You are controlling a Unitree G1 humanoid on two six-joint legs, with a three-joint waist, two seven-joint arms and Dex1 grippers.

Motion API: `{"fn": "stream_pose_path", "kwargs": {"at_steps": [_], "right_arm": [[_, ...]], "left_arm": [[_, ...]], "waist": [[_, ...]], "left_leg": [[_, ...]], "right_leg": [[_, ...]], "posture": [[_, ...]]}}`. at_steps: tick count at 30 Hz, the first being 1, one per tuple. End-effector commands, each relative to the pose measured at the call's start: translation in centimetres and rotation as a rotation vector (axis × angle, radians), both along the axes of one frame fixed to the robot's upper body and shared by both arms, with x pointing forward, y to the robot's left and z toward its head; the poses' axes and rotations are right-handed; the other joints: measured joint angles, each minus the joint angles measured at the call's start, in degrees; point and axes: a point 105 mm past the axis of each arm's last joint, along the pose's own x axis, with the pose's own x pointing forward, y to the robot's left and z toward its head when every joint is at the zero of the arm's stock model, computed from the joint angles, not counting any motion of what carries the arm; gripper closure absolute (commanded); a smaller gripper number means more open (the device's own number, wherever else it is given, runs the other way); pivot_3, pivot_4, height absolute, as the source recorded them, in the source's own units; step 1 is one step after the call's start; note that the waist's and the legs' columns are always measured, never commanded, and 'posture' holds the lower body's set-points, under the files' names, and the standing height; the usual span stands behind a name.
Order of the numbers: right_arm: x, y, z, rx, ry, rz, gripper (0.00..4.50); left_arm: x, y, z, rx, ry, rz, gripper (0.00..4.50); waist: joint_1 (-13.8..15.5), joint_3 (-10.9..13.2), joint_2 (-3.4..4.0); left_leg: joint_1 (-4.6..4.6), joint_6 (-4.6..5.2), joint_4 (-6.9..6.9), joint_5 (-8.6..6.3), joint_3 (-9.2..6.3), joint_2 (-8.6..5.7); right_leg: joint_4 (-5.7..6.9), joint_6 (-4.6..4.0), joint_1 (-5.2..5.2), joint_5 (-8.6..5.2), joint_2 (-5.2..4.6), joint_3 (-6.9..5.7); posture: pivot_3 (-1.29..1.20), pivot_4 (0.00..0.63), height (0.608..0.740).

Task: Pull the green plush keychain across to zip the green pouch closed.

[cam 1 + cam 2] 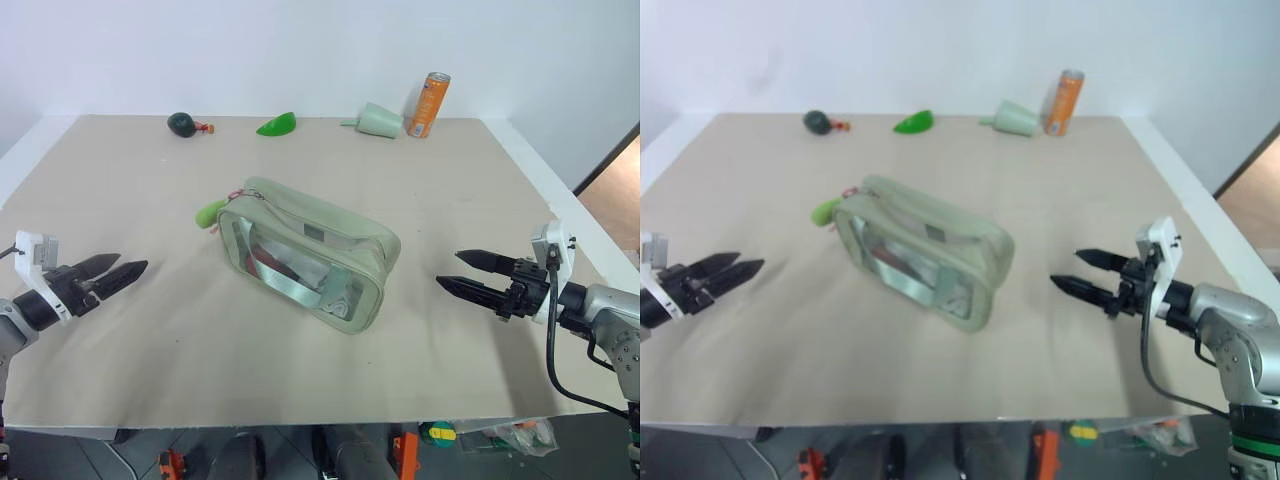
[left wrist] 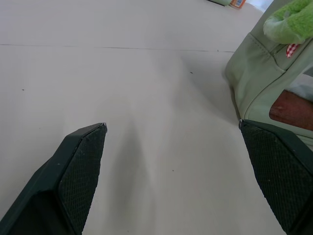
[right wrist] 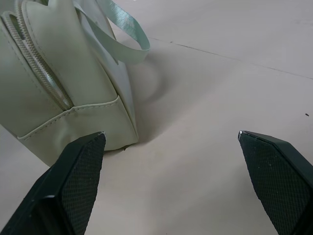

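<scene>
The left pincer and right pincer are held spread and empty, well apart from the green pouch laid mid-counter between them. The green plush keychain is seen at its far-left end. An orange can is stood beyond.

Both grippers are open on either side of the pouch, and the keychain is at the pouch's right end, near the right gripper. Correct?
Not quite. The keychain hangs at the pouch's left end, nearer the left gripper, as the left eye view shows. Both grippers, including the right gripper, are open, one either side of the pouch.
</scene>
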Motion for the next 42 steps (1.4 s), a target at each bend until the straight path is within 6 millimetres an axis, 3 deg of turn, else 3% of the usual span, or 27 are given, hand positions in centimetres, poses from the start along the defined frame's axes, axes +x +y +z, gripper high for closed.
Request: {"fn": "stream_pose_path", "kwargs": {"at_steps": [1, 4, 8, 13, 15, 18, 21, 24, 28, 42], "right_arm": [[-0.4, 0.7, 1.0, -0.023, -0.045, 0.020, 0.00], [-0.7, 1.4, 0.2, -0.061, -0.027, 0.034, 0.00], [-0.1, 1.4, 1.5, -0.081, -0.086, 0.013, 0.00], [1.3, 2.4, 8.1, 0.016, -0.272, 0.002, 0.00], [0.7, 3.7, 9.9, 0.066, -0.284, 0.070, 0.00], [-2.1, 7.3, 11.3, 0.089, -0.290, 0.290, 0.00], [-3.8, 10.0, 10.7, 0.051, -0.263, 0.430, 0.00], [-5.0, 12.2, 8.8, -0.043, -0.219, 0.533, 0.00], [-4.6, 12.8, 7.1, -0.171, -0.205, 0.549, 0.00], [-3.9, 13.7, 6.4, -0.273, -0.274, 0.590, 0.00]], "left_arm": [[0.3, -1.2, 0.7, 0.004, -0.035, -0.034, 0.01], [0.2, -4.0, 0.2, 0.008, -0.017, -0.138, 0.01], [0.5, -5.5, 2.5, 0.009, -0.097, -0.197, 0.01], [0.2, -8.2, 8.0, -0.042, -0.279, -0.323, 0.01], [-0.2, -8.5, 10.0, -0.105, -0.339, -0.354, 0.01], [-1.7, -9.4, 11.3, -0.109, -0.427, -0.447, 0.01], [-2.3, -10.1, 10.5, -0.092, -0.407, -0.493, 0.01], [-3.3, -11.1, 9.8, -0.070, -0.398, -0.563, 0.01], [-4.6, -12.3, 9.2, 0.010, -0.390, -0.648, 0.01], [-6.3, -14.2, 10.8, 0.075, -0.468, -0.730, 0.01]], "waist": [[0.0, 0.0, 0.00], [0.1, 0.0, 0.01], [0.1, 0.0, -0.05], [0.0, 0.1, 0.01], [0.0, 0.1, -0.01], [0.0, 0.1, -0.01], [0.0, 0.1, 0.01], [0.1, 0.1, 0.00], [0.1, 0.1, 0.00], [0.1, 0.1, 0.00]], "left_leg": [[-0.01, -0.01, 0.00, -0.01, -0.01, 0.00], [-0.02, -0.04, -0.02, -0.03, -0.03, -0.02], [-0.08, -0.04, 0.07, -0.02, -0.03, -0.03], [-0.04, -0.03, 0.14, 0.01, 0.07, -0.03], [-0.04, -0.02, 0.15, 0.05, 0.00, -0.02], [-0.03, -0.03, 0.04, 0.03, -0.07, 0.02], [-0.04, -0.08, -0.02, -0.08, -0.08, 0.06], [-0.07, -0.09, 0.00, -0.09, -0.10, 0.07], [-0.11, -0.09, 0.14, -0.09, -0.07, 0.00], [-0.10, -0.07, 0.23, -0.07, -0.07, -0.06]], "right_leg": [[0.00, -0.02, 0.00, -0.01, 0.00, 0.00], [0.00, -0.01, 0.01, -0.04, -0.02, -0.01], [0.00, 0.04, 0.00, -0.01, -0.04, -0.01], [0.02, 0.08, -0.01, 0.15, 0.00, 0.08], [0.02, 0.09, 0.01, 0.21, 0.06, 0.06], [0.01, -0.07, 0.02, 0.09, 0.11, 0.01], [0.04, -0.09, -0.02, -0.10, 0.13, 0.00], [0.03, -0.08, -0.03, -0.13, 0.10, -0.03], [0.03, -0.03, -0.02, -0.09, -0.02, -0.05], [0.04, 0.05, 0.00, -0.04, -0.06, -0.08]], "posture": [[0.00, 0.150, 0.740], [0.00, 0.150, 0.740], [0.00, 0.150, 0.740], [0.00, 0.150, 0.740], [0.00, 0.150, 0.740], [0.00, 0.150, 0.740], [0.00, 0.150, 0.740], [0.00, 0.150, 0.740], [0.00, 0.150, 0.740], [0.00, 0.150, 0.740]]}}
